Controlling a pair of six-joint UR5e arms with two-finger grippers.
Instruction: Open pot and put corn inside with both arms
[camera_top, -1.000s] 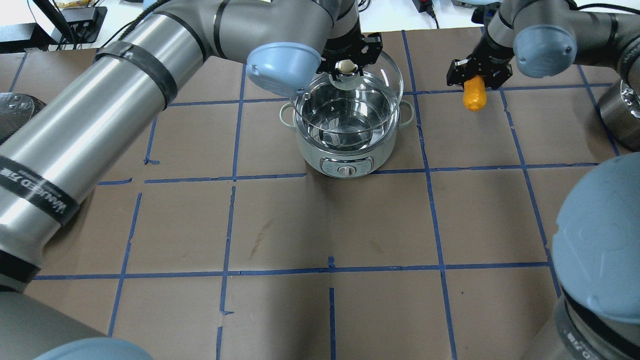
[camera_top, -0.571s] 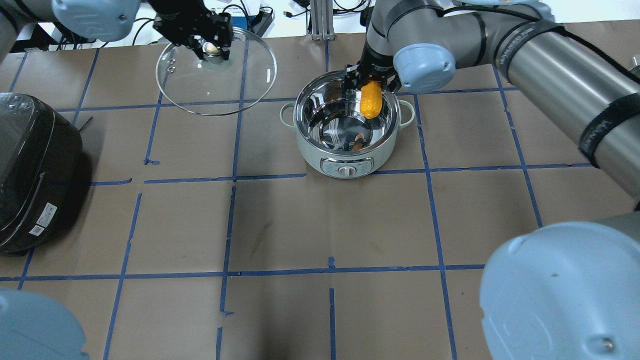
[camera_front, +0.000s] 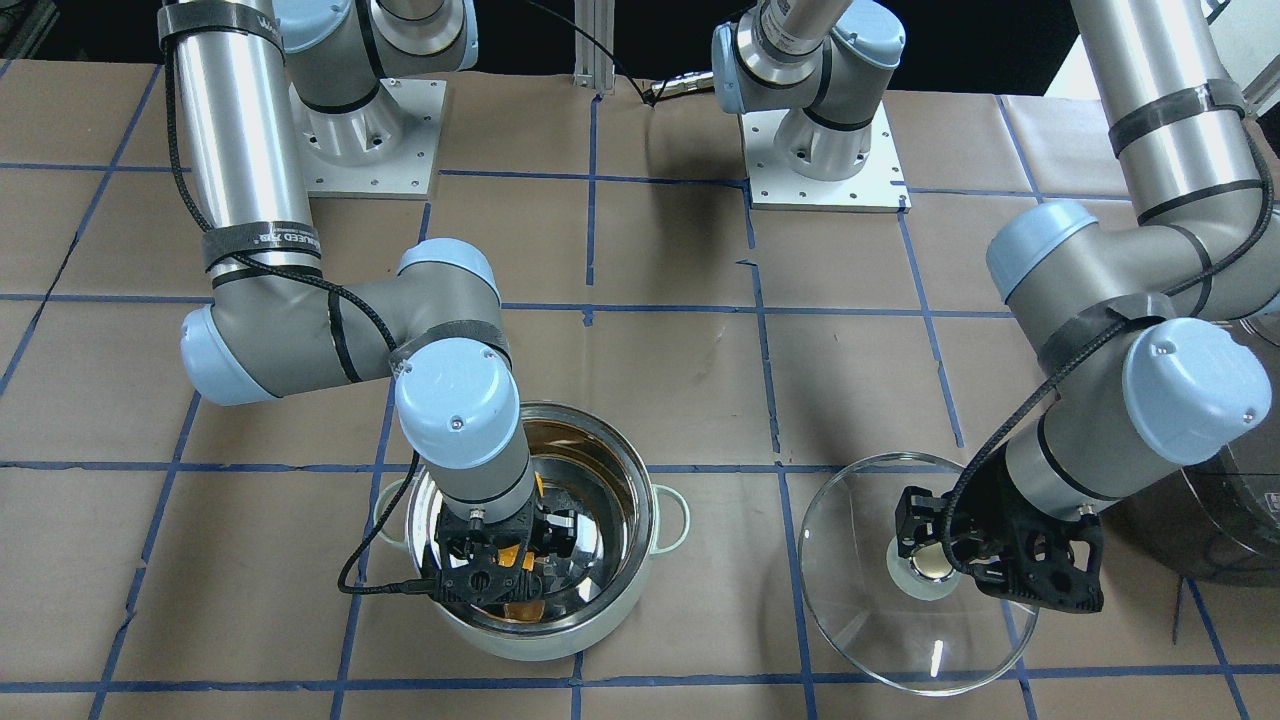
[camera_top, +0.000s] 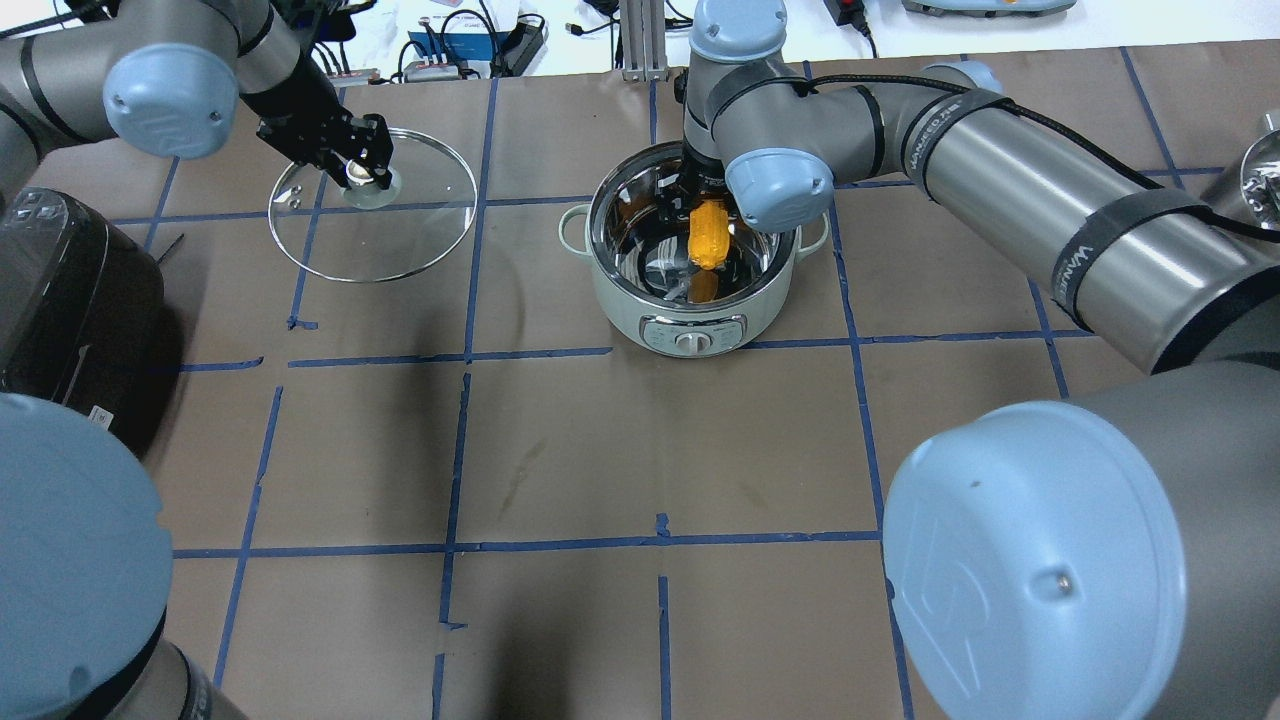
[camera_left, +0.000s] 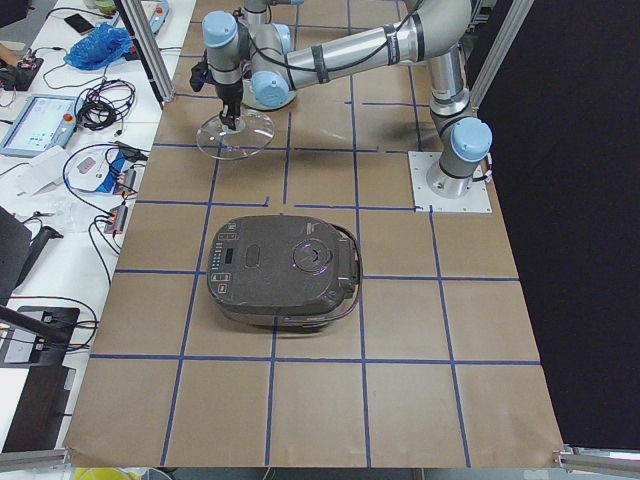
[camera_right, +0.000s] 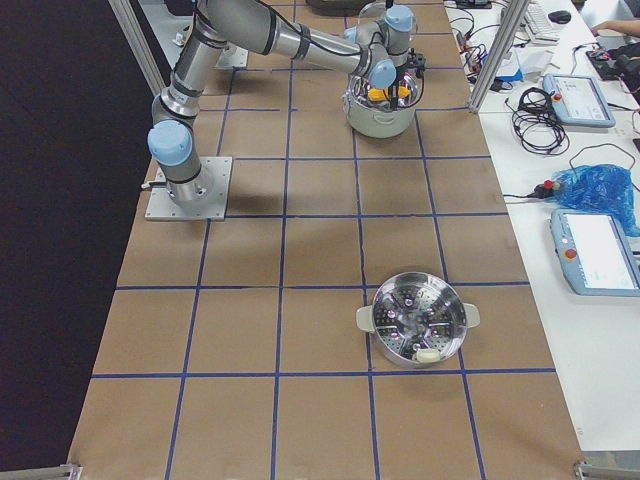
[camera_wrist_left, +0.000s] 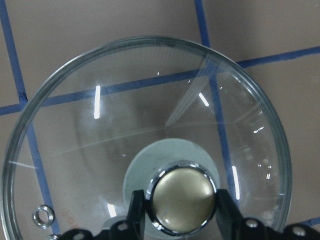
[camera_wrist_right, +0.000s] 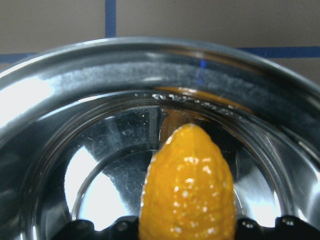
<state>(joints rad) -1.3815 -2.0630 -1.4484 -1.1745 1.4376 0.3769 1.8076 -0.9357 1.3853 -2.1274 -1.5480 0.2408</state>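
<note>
The mint-green pot (camera_top: 690, 305) stands open at the table's far middle. My right gripper (camera_top: 702, 212) reaches down inside the pot, shut on the yellow-orange corn (camera_top: 708, 236), which sticks out sideways above the shiny bottom. In the right wrist view the corn (camera_wrist_right: 187, 185) fills the middle, over the pot's inside (camera_wrist_right: 75, 125). My left gripper (camera_top: 360, 170) is shut on the knob (camera_wrist_left: 182, 200) of the glass lid (camera_top: 400, 240), held low over the table to the pot's left. The lid does not touch the table. In the front view the lid (camera_front: 880, 620) sits at the lower right.
A dark grey rice cooker (camera_top: 70, 290) stands at the table's left end, close to the lid. A steel steamer pot (camera_right: 415, 330) sits at the right end. Blue tape lines cross the brown table cover (camera_top: 650, 450).
My left gripper carried the lid off the pot to the left and down. My right gripper brought the corn over the pot and lowered it inside.
</note>
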